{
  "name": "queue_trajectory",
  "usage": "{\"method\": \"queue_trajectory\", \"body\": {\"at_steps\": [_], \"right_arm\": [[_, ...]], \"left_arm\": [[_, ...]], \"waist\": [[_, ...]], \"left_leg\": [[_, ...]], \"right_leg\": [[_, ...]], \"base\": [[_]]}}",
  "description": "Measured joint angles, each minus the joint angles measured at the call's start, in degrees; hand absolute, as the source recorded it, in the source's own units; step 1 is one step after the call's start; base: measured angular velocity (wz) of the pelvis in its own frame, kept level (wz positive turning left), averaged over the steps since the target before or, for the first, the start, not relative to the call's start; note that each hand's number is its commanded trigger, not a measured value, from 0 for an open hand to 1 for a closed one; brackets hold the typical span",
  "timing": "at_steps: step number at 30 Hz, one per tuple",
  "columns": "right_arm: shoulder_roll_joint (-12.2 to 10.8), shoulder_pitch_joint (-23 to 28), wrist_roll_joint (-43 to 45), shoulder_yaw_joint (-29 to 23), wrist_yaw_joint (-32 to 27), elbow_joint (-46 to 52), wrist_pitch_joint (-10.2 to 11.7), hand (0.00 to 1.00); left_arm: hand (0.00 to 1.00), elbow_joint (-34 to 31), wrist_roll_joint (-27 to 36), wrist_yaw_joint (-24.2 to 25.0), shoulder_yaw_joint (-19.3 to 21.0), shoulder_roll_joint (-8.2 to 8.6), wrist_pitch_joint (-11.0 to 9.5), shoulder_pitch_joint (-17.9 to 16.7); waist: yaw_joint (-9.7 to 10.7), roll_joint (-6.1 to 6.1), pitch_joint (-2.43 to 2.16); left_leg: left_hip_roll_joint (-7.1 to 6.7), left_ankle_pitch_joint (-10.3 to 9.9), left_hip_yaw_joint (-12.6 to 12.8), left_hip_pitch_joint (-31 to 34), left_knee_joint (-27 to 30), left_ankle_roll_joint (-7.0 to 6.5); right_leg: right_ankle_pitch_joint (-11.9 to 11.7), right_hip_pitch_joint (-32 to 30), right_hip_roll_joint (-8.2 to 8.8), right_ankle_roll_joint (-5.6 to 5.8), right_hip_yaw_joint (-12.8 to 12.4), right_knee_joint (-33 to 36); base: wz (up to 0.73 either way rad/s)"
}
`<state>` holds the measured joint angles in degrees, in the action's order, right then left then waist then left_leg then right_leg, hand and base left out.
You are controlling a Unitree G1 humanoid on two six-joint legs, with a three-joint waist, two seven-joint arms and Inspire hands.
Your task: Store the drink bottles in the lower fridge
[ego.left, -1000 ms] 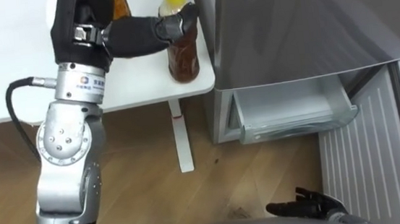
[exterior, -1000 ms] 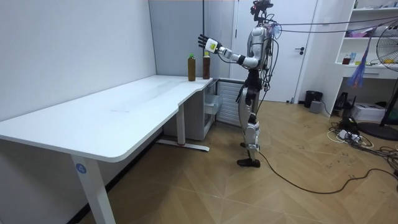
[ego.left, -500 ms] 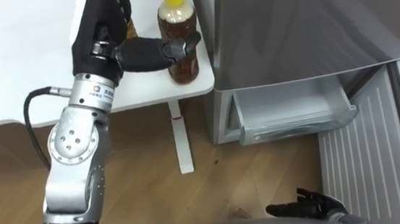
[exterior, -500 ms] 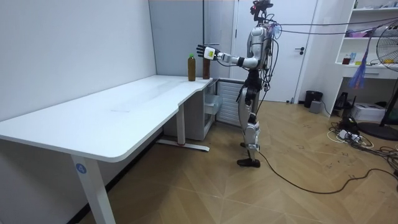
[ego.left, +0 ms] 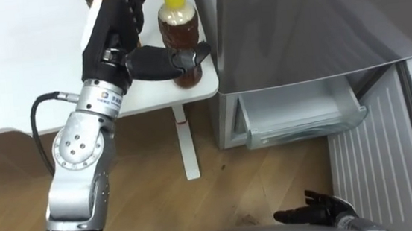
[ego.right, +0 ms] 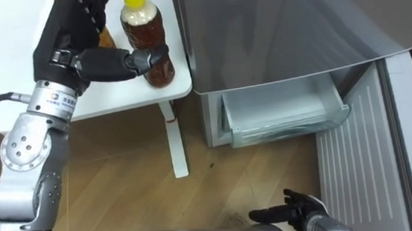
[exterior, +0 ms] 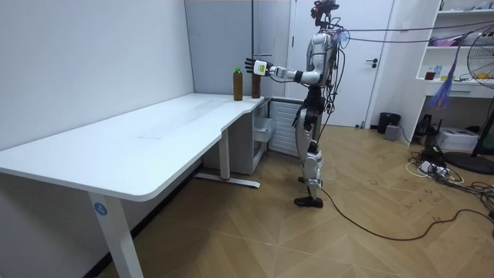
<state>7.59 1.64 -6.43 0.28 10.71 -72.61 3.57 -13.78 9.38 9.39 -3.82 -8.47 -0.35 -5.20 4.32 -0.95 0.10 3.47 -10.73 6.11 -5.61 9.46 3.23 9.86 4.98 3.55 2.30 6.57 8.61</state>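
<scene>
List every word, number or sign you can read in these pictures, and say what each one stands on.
Nothing here can be read.
White tag on the robot's left forearm: logo and print, too small to read.
Round blue sticker on the white table's leg: too small to read.
Yellow-capped tea bottle: no legible label.

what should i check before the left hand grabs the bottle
1. Left hand open next to the bottle: ok.
2. Bottle upright on the table, cap on: ok.
3. Fingers wrapped round the bottle: not ok, just the thumb crosses its front.
4. Second bottle clear of the hand: cannot tell.
5. Fridge drawer pulled open: ok.
6. Right hand low, open, out of the way: ok.
</scene>
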Motion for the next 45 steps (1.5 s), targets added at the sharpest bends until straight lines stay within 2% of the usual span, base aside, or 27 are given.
{"method": "queue_trajectory", "body": {"at_steps": [8,13,16,21,24,26,34,40,45], "right_arm": [[0.01,0.17,-0.02,-1.55,-0.02,-0.24,0.02,0.00],[0.01,0.41,-0.01,-1.68,-0.10,0.35,-0.35,0.00],[-0.01,0.78,-0.02,-1.66,-0.07,1.38,-1.17,0.00],[-0.15,0.78,-0.03,-1.67,0.09,1.57,-1.22,0.00],[-0.15,0.80,-0.01,-1.70,0.11,1.55,-1.80,0.00],[-0.14,0.79,-0.02,-1.71,0.13,1.55,-2.38,0.00],[0.07,0.74,-0.04,-2.72,0.49,2.18,-3.76,0.00],[0.08,1.22,0.23,-2.77,0.53,4.22,-4.93,0.00],[0.08,1.77,-0.05,-2.70,0.48,4.99,-5.01,0.00]], "left_arm": [[0.00,2.80,0.13,0.16,-0.08,-0.07,0.22,-1.39],[0.00,7.23,4.63,-0.01,0.62,-0.22,0.37,-1.15],[0.00,9.06,6.12,-0.55,1.21,-0.22,0.71,-0.97],[0.00,9.79,6.69,-1.46,1.53,-0.22,0.88,-0.83],[0.00,12.36,6.65,-1.50,1.56,-0.20,1.21,1.32],[0.00,14.07,6.65,-1.71,1.60,-0.19,2.12,2.54],[0.00,14.57,6.65,-1.91,2.00,-0.23,4.76,2.83],[0.00,14.34,6.65,-2.13,2.68,-0.83,5.31,5.81],[0.00,14.34,6.66,-2.23,3.42,-1.18,5.32,8.35]], "waist": [[0.14,0.25,0.15],[0.22,0.31,0.18],[0.27,0.22,0.26],[0.38,0.13,0.31],[0.38,0.25,0.30],[0.49,0.38,0.30],[0.97,1.22,0.25],[1.64,1.29,0.28],[1.67,1.26,0.29]], "left_leg": [[0.00,0.00,-0.02,-0.06,-0.02,0.00],[0.01,0.00,0.07,-0.15,-0.02,0.00],[0.01,0.00,0.09,-0.06,-0.02,0.00],[0.01,0.00,0.09,-0.03,-0.03,0.00],[0.01,0.00,0.17,-0.05,-0.02,0.00],[0.02,0.00,0.28,-0.06,-0.02,0.00],[0.06,0.00,1.65,-0.06,0.00,0.00],[0.07,0.00,1.78,-0.09,-0.03,0.00],[0.09,0.00,1.78,-0.68,-0.06,0.00]], "right_leg": [[0.00,0.01,0.00,0.00,-0.08,-0.01],[0.00,0.00,-0.04,0.00,-0.31,0.01],[0.00,-0.05,-0.03,0.00,-0.24,-0.02],[0.00,-0.08,-0.03,0.00,-0.27,-0.06],[0.00,-0.06,-0.03,0.00,-0.37,0.00],[0.00,-0.08,-0.04,0.00,-0.53,0.01],[-0.04,-0.30,-0.10,0.01,-1.85,0.13],[-0.04,-0.28,-0.11,0.01,-1.88,0.15],[-0.04,0.13,-0.11,0.00,-1.92,0.28]], "base": [[0.00],[-0.01],[0.00],[0.00],[0.00],[-0.02],[-0.07],[0.00],[0.00]]}}
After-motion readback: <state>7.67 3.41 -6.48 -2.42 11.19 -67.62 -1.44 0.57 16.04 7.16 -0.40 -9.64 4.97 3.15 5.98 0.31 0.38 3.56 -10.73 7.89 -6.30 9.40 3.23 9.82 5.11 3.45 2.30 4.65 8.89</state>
